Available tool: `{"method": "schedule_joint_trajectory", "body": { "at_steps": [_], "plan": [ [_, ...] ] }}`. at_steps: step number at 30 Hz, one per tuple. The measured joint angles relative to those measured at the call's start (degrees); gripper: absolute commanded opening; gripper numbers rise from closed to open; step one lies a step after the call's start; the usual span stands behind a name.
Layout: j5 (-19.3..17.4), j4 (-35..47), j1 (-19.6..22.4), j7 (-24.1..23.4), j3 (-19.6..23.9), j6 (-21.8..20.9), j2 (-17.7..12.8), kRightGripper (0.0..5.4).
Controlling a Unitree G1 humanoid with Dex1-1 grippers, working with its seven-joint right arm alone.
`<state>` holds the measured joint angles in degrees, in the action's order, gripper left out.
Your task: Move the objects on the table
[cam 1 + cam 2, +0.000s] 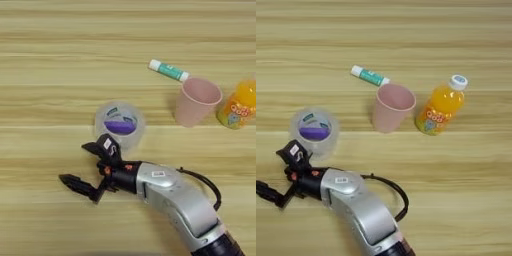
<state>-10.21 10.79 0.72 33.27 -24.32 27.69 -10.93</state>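
In the left eye view, the silver right arm [177,202] comes in from the bottom right corner and reaches leftward across the light wooden table [50,75]. Its hand [87,167] is open: one black finger points up-left beside the tape and the other stretches out to the left, lower down, with a clear gap between them and nothing held. The tape [120,122] lies flat with its purple label facing up, just above the upper finger; whether the finger touches it I cannot tell. Right of the tape stands the pink cup [197,101], upright with its mouth open to the camera. A white and green tube [169,70] lies on its side just behind the cup's rim. The orange bottle [238,107] stands just beside the cup at the right edge, its top cut off by the frame.

In the right eye view, the same layout sits further left. The bottle [441,107] shows whole here, upright, with a white cap and a printed label, near the cup [392,107] but apart from it. The tube [370,76] lies slanted behind the cup, its white cap end pointing left. The tape [314,129] is near the left edge, with the hand [278,172] spread open just below it; the lower finger runs off the left border. A black cable [393,195] loops out from the arm.
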Motion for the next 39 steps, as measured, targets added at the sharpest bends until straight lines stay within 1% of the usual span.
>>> {"method": "schedule_joint_trajectory", "body": {
  "at_steps": [4, 8, 15, 18, 22, 28, 39],
  "plan": [
    [2.15, -5.23, 1.21, -1.69, 0.79, -4.53, 0.93, 5.37],
    [2.48, -7.13, 1.81, -1.95, 2.07, -5.97, 1.59, 5.37],
    [3.79, -8.95, 2.29, -3.00, 3.02, -7.89, 2.52, 5.37],
    [5.29, -10.12, 2.78, -5.16, 4.37, -9.95, 2.91, 5.37],
    [6.49, -11.63, 3.44, -6.62, 5.11, -11.83, 3.44, 5.37],
    [7.65, -13.38, 3.89, -7.58, 6.16, -13.19, 4.18, 5.37],
    [8.51, -14.00, 4.32, -8.61, 6.83, -13.24, 5.24, 5.37]
  ]
}}
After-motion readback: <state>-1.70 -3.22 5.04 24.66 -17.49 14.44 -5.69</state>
